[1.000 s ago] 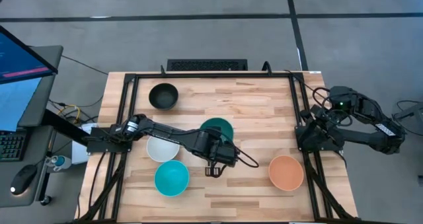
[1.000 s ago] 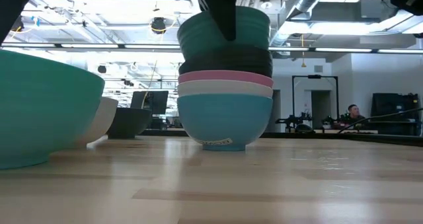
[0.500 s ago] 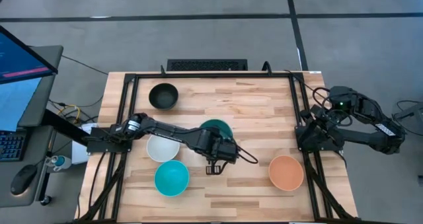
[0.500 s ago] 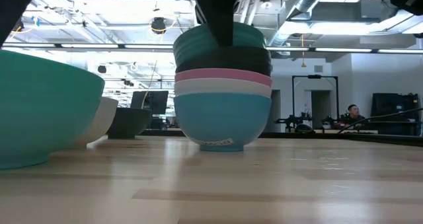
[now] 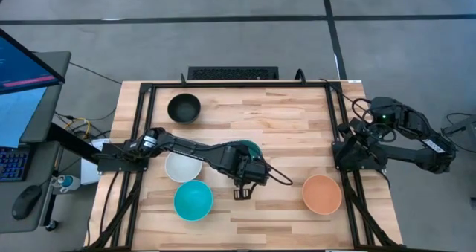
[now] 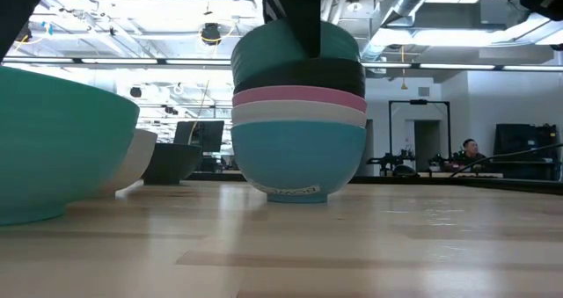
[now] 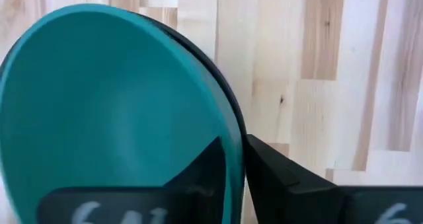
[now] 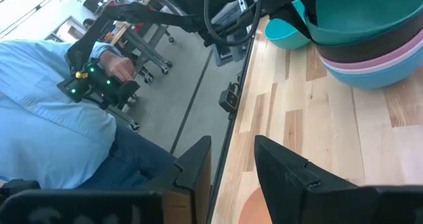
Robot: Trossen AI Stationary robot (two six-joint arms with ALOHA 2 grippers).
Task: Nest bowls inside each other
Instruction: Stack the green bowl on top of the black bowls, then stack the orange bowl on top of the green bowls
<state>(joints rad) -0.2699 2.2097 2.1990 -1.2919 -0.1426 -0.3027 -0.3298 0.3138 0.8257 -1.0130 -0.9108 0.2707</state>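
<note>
Left claw (image 5: 242, 192) mid-frame, clenched on teal-green bowl's (image 6: 295, 45) rim atop the stack; right claw (image 8: 231, 159) released, right edge.

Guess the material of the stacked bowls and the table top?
Stacked bowls: probably plastic, with solid flat colours, thin rims and a soft satin sheen. Table top: looks like light wood butcher block, with visible grain and jointed strips, matte to lightly sealed.

Mid-frame, a teal-green bowl (image 6: 295, 43) tops a nested stack (image 6: 298, 122). Black bowl (image 5: 184, 107) upper left; white bowl (image 5: 181, 167), cyan bowl (image 5: 193, 200), orange bowl (image 5: 322, 193) lower.
</note>
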